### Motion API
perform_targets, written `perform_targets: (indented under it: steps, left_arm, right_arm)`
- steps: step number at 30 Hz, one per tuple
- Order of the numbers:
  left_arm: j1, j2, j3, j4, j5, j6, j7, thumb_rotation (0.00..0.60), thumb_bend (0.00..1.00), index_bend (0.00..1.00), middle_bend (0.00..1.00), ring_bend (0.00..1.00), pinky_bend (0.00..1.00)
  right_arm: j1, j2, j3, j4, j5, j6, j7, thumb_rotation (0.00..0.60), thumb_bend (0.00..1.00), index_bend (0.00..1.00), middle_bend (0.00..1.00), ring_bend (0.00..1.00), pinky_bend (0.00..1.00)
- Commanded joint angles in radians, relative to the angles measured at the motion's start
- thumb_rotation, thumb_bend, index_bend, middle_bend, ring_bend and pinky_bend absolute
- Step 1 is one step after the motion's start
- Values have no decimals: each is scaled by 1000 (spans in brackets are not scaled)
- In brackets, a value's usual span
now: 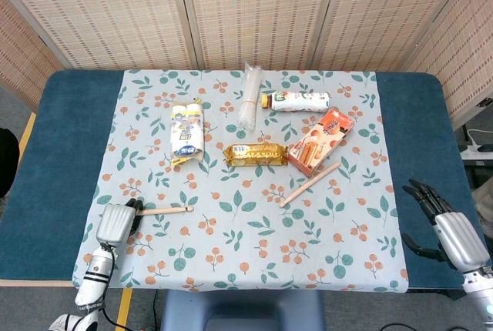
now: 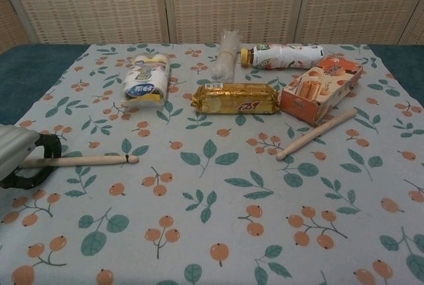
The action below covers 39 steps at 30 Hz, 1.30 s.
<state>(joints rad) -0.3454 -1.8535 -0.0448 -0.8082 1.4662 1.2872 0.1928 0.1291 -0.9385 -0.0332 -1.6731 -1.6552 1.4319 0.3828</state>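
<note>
We are gripping wooden stick (image 1: 165,210) in left hand (image 1: 115,222); right hand (image 1: 447,227) hovering, fingers apart, over blue table (image 1: 65,146). Leafy cloth (image 1: 254,231) covering middle; woven screens (image 1: 254,8) standing behind.

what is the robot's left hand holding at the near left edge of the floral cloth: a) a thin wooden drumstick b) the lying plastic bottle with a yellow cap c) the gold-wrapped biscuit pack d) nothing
a: the left hand has its fingers curled around the butt end of the thin wooden drumstick, whose tip points toward the middle of the cloth.
</note>
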Motion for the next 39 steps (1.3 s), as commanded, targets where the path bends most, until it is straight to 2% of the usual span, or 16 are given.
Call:
perform_targets:
  steps: [1,9,12,14,18,20,27,35,39]
  left_arm:
    - [3,4,0,-6,8,17,-9,600,493,745,747,996,1000]
    - [18,47,2,-77,49,113,-52,600,505,756,791,998,1000]
    - [25,91,0,-153,61,142,-70,600,507,757,799,999,1000]
    - [30,126,-4,-216,63,156,-88,600,507,757,800,999,1000]
    - [45,212,-2,-340,76,187,-78,600,507,758,801,999,1000]
    - [53,246,-1,-382,84,204,-68,600,507,757,801,999,1000]
    - [75,355,-2,-536,125,268,-56,600,507,759,803,999,1000]
    - [85,366,-9,-568,135,286,-58,600,506,759,804,999,1000]
    - [86,363,-13,-566,135,285,-63,600,507,759,804,999,1000]
  right_arm:
    - [1,0,0,-1,2,-3,-1,600,248,97,0,0,173]
    - [15,-3,4,-3,19,-35,-11,600,248,100,0,0,176]
    - [24,-13,12,3,28,-45,-26,600,248,116,16,5,286]
    - [32,-22,17,12,33,-55,-29,600,248,143,68,55,368]
    - [64,-40,30,29,67,-116,-35,600,248,211,190,218,490]
    - [84,-58,40,50,85,-148,-37,600,248,236,227,276,511]
    - [164,-162,70,171,118,-255,-88,600,248,289,274,343,534]
    - [284,-275,109,356,88,-333,-190,600,248,385,307,600,763]
    - [347,-307,118,422,110,-425,-191,600,248,430,333,663,829]
